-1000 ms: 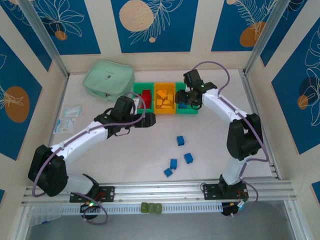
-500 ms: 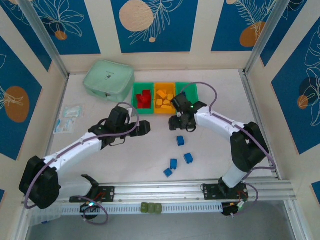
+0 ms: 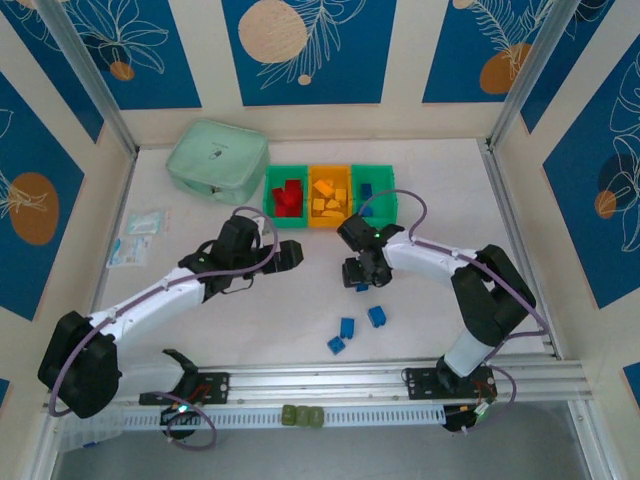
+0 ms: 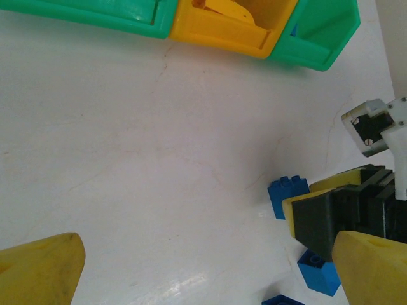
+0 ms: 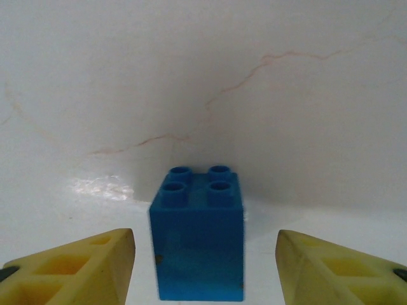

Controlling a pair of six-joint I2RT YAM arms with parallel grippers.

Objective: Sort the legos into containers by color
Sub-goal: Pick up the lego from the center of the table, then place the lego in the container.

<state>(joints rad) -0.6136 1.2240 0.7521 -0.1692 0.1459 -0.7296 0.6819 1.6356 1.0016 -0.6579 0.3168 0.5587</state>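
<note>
Right wrist view looks down at one blue brick [image 5: 198, 235] lying on the white table [image 5: 203, 76] with its bumps facing sideways. The right jaws are open, with a yellow finger [image 5: 76, 267] on each side of the brick. There is a gap on both sides, so they hold nothing. In the top view this brick sits just under the right jaws, a little in front of the three bins [image 3: 330, 223]. Three other blue bricks [image 3: 377, 316] lie close together nearer the arm bases, apart from the jaws. The bins stand in a row at the back of the table. The left green bin [image 3: 287, 224] has red bricks [image 3: 288, 198] in it. The orange bin in the middle holds orange bricks [image 3: 328, 197]. The right green bin [image 3: 380, 224] has a blue piece [image 3: 366, 190] inside. A pale green pouch [image 3: 217, 158] lies just left of the bins. The left jaws are wide open and empty, hovering over bare table to the left of the right jaws. The left wrist view shows their yellow fingertips [image 4: 38, 267] far apart.
</note>
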